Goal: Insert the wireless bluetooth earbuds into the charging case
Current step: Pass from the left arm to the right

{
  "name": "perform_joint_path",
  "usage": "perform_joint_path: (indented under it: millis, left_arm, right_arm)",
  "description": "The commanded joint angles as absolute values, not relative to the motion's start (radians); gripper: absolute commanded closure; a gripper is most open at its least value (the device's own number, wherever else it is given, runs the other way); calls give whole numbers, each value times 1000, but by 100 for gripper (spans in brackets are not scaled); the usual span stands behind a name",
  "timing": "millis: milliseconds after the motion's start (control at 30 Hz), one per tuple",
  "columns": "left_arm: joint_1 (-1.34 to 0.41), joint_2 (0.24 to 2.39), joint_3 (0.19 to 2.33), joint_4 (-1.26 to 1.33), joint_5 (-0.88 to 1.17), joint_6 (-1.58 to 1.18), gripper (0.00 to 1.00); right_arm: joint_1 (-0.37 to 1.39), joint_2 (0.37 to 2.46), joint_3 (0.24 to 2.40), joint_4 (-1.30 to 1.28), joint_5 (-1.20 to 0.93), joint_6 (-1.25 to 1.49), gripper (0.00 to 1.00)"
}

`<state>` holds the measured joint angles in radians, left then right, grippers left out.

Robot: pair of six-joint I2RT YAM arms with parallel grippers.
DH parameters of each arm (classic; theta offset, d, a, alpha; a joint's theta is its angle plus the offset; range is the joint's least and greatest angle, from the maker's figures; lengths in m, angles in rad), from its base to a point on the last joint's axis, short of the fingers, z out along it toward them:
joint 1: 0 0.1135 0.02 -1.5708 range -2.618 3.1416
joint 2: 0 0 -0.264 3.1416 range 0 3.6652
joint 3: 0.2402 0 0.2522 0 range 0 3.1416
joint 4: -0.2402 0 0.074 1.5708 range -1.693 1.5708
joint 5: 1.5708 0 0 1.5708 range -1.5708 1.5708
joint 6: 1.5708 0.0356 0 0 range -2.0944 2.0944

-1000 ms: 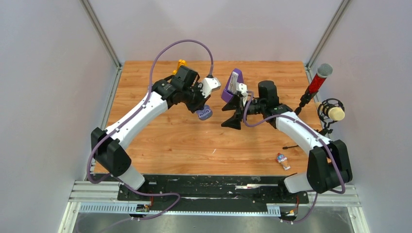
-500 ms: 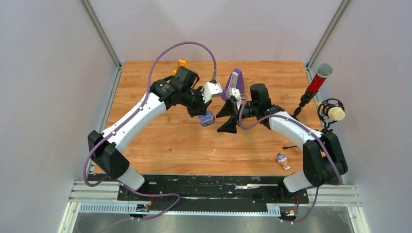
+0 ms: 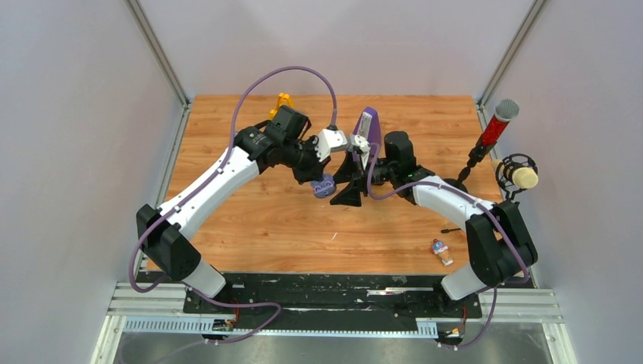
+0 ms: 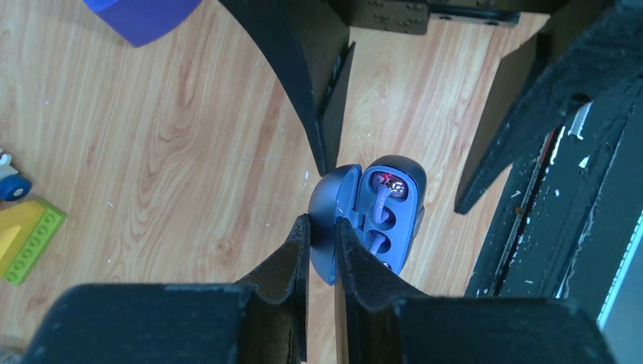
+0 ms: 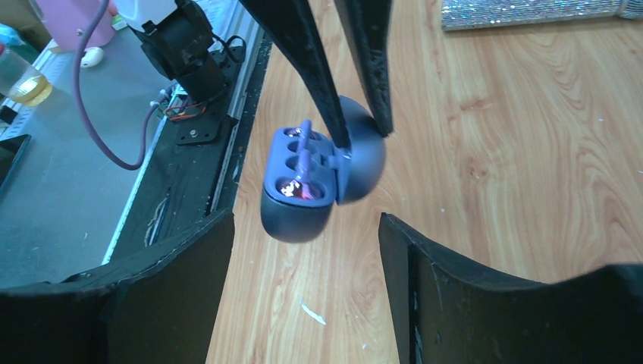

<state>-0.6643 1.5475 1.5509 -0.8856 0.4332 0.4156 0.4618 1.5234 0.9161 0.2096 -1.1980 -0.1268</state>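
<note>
The left gripper is clamped on the raised lid of the open charging case, holding it in the air above the wooden table; the right gripper faces it with jaws spread wide, the case just off its fingertips, between them; whether they touch it cannot be told.

Overhead view, wrist close-ups — sharing case

A wooden table stands between plain pale grey walls, evenly lit.
</note>
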Motion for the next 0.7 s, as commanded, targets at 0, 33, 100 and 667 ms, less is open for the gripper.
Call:
perform_joint_path:
  millis: [0, 33, 100, 667]
  left_arm:
    - [-672, 1512, 1557, -850, 453, 389, 100]
    - [-673, 1511, 1557, -850, 455, 388, 100]
    - [-673, 1510, 1555, -848, 458, 387, 100]
    - [-673, 1500, 1524, -821, 410, 373, 100]
  right_arm:
    - [483, 1519, 930, 266, -1237, -94, 30]
    - [485, 1521, 933, 263, -1230, -92, 31]
    - [486, 1525, 939, 262, -1232, -80, 34]
    - [491, 1553, 986, 252, -1277, 22, 53]
